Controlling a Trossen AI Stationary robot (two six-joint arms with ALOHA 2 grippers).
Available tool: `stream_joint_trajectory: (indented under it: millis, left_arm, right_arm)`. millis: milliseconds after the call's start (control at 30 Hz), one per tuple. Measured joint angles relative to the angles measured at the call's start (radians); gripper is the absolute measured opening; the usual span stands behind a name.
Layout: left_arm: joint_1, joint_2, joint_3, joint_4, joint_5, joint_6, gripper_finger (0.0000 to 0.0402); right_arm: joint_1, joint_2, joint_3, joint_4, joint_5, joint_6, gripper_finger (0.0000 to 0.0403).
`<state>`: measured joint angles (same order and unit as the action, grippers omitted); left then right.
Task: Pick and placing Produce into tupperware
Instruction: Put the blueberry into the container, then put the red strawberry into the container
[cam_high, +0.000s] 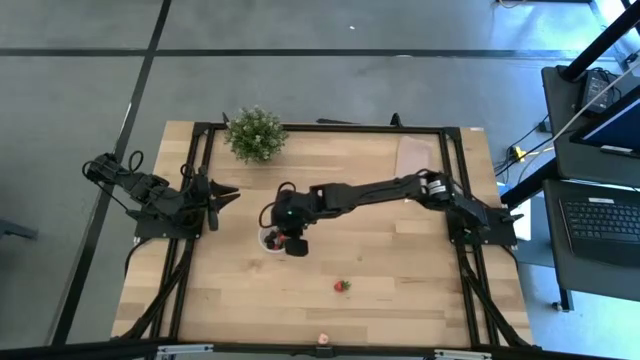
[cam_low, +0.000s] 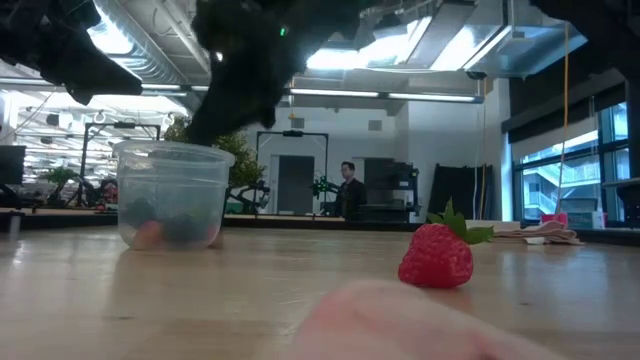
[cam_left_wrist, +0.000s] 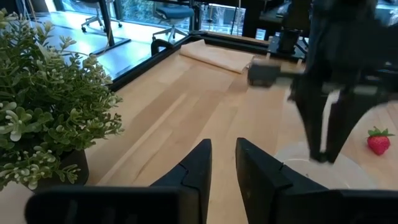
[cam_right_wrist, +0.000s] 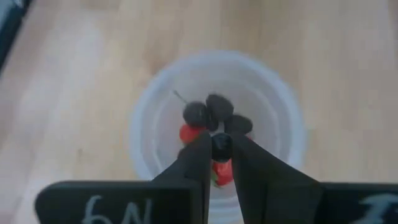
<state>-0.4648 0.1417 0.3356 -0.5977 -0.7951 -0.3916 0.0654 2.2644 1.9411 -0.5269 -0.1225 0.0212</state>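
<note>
The tupperware (cam_right_wrist: 217, 130) is a small round translucent cup standing on its base on the table (cam_high: 400, 260), also seen in the high view (cam_high: 270, 240) and the low view (cam_low: 170, 195). Inside lie dark berries (cam_right_wrist: 208, 111) and red strawberries (cam_right_wrist: 188, 132). My right gripper (cam_right_wrist: 221, 149) hangs over the cup's mouth, shut on a dark berry. A loose strawberry (cam_high: 342, 286) (cam_low: 437, 255) lies on the table toward the near edge, and another small fruit (cam_high: 323, 340) sits at the near edge. My left gripper (cam_left_wrist: 224, 155) waits left of the cup, slightly open, holding nothing. My right gripper pinches one dark round berry (cam_right_wrist: 221, 142) between its two fingers. The fingers point down from above into the cup's mouth. The berry is lifted clear, above the fruit lying in the cup.
A bushy potted plant (cam_high: 255, 133) stands at the table's far edge, close to my left gripper (cam_left_wrist: 43, 106). A flat beige sheet (cam_high: 412, 155) lies at the far right. A black frame (cam_high: 440, 130) borders the table. A person (cam_low: 350, 190) stands in the room beyond.
</note>
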Motion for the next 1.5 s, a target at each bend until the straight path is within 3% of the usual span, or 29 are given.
stream_joint_trajectory:
  millis: [200, 867, 1300, 1500]
  left_arm:
    - [0.000, 0.000, 0.000, 0.000, 0.000, 0.000, 0.0056]
    - [0.000, 0.000, 0.000, 0.000, 0.000, -0.001, 0.0023]
    - [0.000, 0.000, 0.000, 0.000, 0.000, -0.001, 0.0003]
    - [0.000, 0.000, 0.000, 0.000, 0.000, -0.001, 0.0004]
  right_arm:
    - [0.017, 0.050, 0.000, -0.030, -0.004, 0.000, 0.0053]
    - [0.020, 0.048, 0.000, -0.021, -0.002, -0.004, 0.0076]
    - [0.018, 0.047, 0.095, -0.082, 0.001, -0.008, 0.0228]
    - [0.011, 0.044, 0.199, -0.180, 0.001, -0.076, 0.0262]
